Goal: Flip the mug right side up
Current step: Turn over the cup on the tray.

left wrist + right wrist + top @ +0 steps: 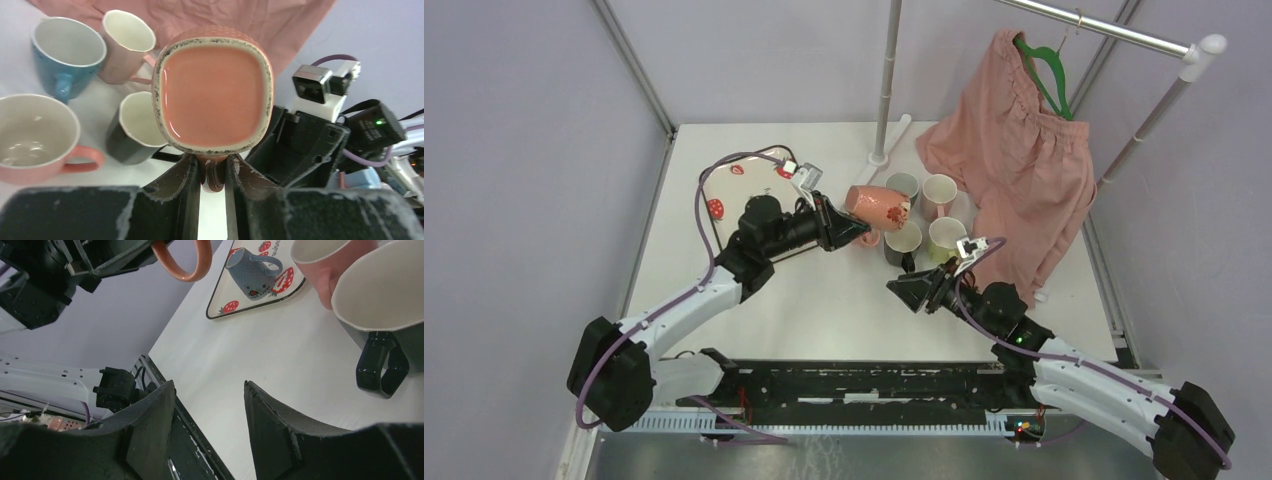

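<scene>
Dotted salmon mug [879, 207] tipped sideways, off the surface.

Mug handle [214, 176] mostly sticking out clear of the fingers [181, 197] — tray [749, 188] partly behind left arm [769, 228].

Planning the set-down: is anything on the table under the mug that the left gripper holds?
Yes. Below and beside the held mug stand a dark mug and a salmon mug, both upright. Bare table lies nearer the arms.

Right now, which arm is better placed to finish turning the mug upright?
Right. The left gripper is shut on the pink mug by its handle, holding it on its side above the table. The right gripper is open, empty, low beside the dark mug.
</scene>
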